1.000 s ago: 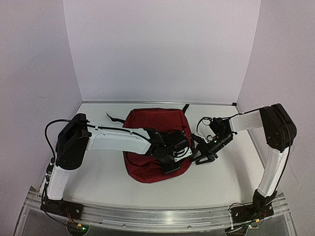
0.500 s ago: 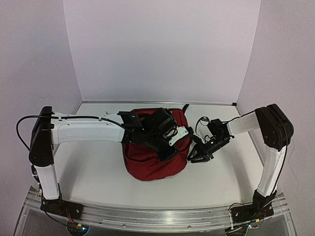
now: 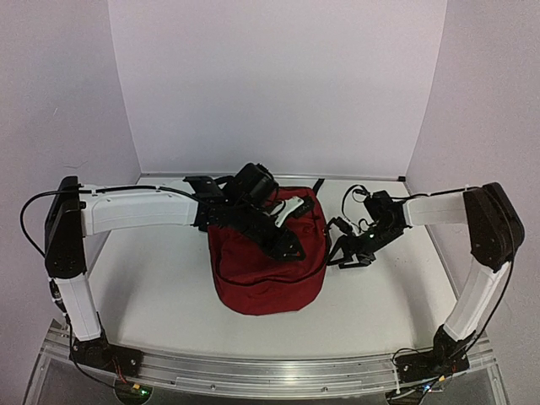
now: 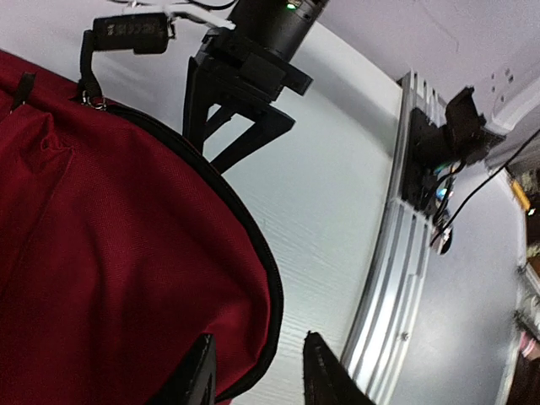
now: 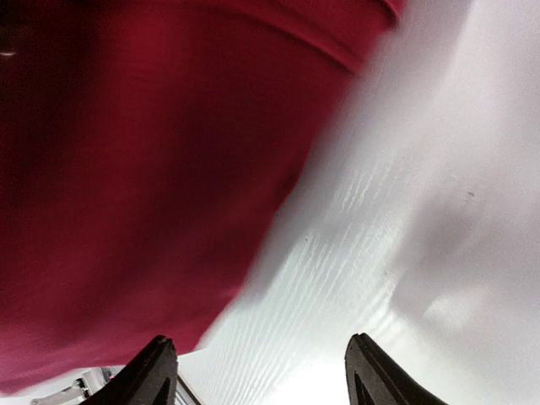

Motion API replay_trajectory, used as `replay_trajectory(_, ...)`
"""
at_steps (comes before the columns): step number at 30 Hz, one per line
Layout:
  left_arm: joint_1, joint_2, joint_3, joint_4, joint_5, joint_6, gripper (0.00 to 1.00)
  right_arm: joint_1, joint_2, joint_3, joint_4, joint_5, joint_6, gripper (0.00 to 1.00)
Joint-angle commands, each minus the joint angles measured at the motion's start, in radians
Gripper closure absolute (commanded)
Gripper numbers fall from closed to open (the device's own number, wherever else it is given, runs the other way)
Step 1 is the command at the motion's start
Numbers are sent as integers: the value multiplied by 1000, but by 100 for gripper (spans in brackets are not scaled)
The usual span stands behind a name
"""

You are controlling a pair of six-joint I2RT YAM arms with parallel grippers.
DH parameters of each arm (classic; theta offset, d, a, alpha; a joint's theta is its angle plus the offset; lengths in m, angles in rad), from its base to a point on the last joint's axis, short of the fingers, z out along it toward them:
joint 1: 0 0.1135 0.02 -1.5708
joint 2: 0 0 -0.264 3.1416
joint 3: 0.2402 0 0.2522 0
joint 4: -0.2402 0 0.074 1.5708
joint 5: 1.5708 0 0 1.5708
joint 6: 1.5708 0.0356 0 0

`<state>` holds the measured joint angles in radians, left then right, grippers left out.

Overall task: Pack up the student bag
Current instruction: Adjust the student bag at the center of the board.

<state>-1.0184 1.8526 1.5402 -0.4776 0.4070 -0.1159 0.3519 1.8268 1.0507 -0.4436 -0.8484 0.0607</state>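
Pale lilac walls (image 3: 278, 84) close the space at the back and on both sides, and the overhead view cuts them off at the top. Below them is a white table (image 3: 160, 287), matt and faintly ribbed where the wrist cameras see it up close. A ridged metal rail (image 3: 270, 375) runs along its near edge and carries the two arm bases. The bottom of the frame cuts off the rail's lowest part.

The dark red backpack (image 3: 270, 283) lies flat in the middle of the table. The left arm (image 3: 143, 211) reaches across from the left and bends down over its top, so the opening and inside cannot be made out. A black strap (image 3: 318, 184) pokes out behind the far edge, and most of the strapping is out of sight. In the right wrist view the bag is only a red blur filling the upper left.

The right arm (image 3: 439, 207) comes in from the right. The right gripper (image 5: 261, 375) hangs low, just beside the bag's right side. Its jaws are wide apart, with only the table showing between them. The left gripper (image 4: 261, 381) is over the bag's upper front. Only its fingertips show, at the bottom of its own camera view, and they are apart. One overlaps the bag's black-trimmed edge and the other is over the table. Whether either touches the cloth cannot be told.
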Motion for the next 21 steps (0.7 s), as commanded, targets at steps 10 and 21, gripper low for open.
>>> replay_trajectory(10,226,-343,-337,190,-41,-361,5,-6,-190,165,-120,228,-123,11)
replay_trajectory(21,579,-618,-457,-18,-120,-472,0,-14,-293,357,-206,294,-74,2)
